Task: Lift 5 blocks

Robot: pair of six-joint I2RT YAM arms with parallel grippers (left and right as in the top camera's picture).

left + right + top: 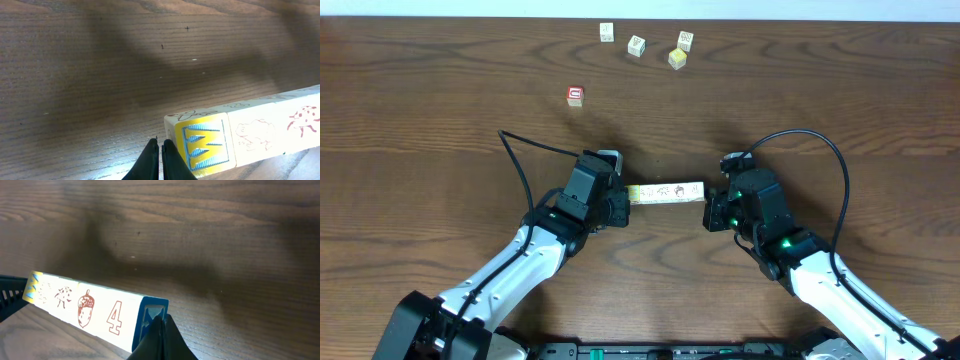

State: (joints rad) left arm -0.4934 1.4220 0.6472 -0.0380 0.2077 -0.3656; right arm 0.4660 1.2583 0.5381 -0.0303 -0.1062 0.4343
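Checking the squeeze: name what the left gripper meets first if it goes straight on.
Likely the yellow end block, right beside the shut left gripper; contact is unclear.

1. The blocks sit end to end in one straight, level row at the centre of the overhead frame.
2. Their cream side faces carry red drawings: a ladybug, an acorn, a "4".
3. The frame-left end block has a yellow face, and the frame-right end block a blue-edged one.

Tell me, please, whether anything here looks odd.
Nothing damaged or spilled. Only oddity: the row of blocks is pressed end to end between the shut left gripper and right gripper.
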